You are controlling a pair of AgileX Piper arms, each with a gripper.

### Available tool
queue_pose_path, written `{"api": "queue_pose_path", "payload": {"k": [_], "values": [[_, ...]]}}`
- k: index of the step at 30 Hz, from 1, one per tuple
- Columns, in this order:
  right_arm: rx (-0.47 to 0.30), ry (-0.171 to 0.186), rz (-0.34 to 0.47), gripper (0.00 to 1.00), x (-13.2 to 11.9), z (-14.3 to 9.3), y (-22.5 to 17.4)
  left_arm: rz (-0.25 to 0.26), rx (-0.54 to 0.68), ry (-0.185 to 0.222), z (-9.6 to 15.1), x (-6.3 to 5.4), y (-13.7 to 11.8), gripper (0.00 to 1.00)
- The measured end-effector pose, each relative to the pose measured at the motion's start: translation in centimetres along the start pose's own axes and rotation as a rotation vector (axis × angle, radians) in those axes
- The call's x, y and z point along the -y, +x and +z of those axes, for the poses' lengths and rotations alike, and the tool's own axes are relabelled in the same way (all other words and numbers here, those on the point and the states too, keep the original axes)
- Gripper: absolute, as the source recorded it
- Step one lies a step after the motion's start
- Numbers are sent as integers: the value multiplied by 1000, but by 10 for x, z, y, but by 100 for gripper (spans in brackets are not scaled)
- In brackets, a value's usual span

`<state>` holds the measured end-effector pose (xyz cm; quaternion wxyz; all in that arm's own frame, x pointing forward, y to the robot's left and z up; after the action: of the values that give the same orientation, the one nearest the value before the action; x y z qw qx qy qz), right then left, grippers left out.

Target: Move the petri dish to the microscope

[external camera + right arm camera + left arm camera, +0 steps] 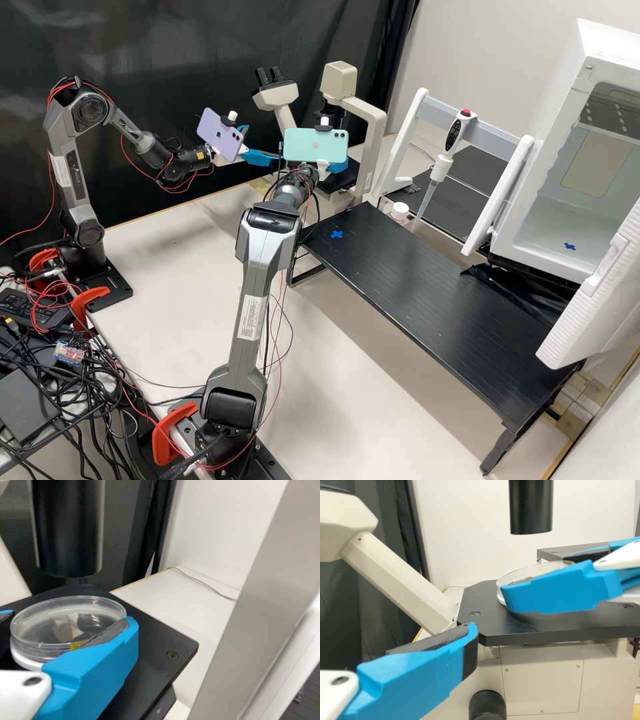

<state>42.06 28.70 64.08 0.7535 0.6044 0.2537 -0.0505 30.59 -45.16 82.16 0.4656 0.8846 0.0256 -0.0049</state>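
At the left edge of the high view there are tangled cables (60, 393), and a black curtain (167, 40) hangs at the upper left. Right of the cables, the pale tabletop (187, 267) extends across the lower middle. In the upper middle, the left claw (261, 143) is released and holds nothing, near the microscope (375, 133).

A little more to the right, the right claw (70, 617) is clenched on the petri dish (37, 625), one finger at each side. The dish is over the black stage (487, 600) of the microscope, below the black cylinder (531, 510). So I judge that the carrying is almost finished. What is left is probably to set the dish well, open the right claw and go away without pushing it. I cannot tell if the dish already rests with its full weight.

Further right, a low black stand (413, 293) bears a blue cross (337, 234). Behind it is a pipette (440, 167), and at the upper right stands an open white cabinet (600, 50).
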Motion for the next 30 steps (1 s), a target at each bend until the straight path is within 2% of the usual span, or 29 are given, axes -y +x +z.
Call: {"api": "queue_pose_path", "payload": {"k": [6,8,9,13,19,22,26,29,30], "values": [[6,6,-13,0,0,-1,5,0,0,0,0,0,0,100],[5,-2,-12,0,0,-2,7,0,0,0,0,0,0,100],[6,-4,-16,100,0,-2,7,0,0,0,0,0,0,100],[2,1,-20,100,0,-3,8,0,0,0,0,0,0,100],[-13,-18,-37,100,1,-4,8,0,0,0,0,0,0,100],[-18,9,-42,100,2,-5,8,0,0,0,0,0,0,100],[-24,23,-50,100,2,-5,7,0,0,0,0,0,0,100],[-31,21,-57,100,5,-4,7,0,0,0,0,0,0,100],[-27,33,-58,100,7,-1,7,0,0,0,0,0,0,100]]}}
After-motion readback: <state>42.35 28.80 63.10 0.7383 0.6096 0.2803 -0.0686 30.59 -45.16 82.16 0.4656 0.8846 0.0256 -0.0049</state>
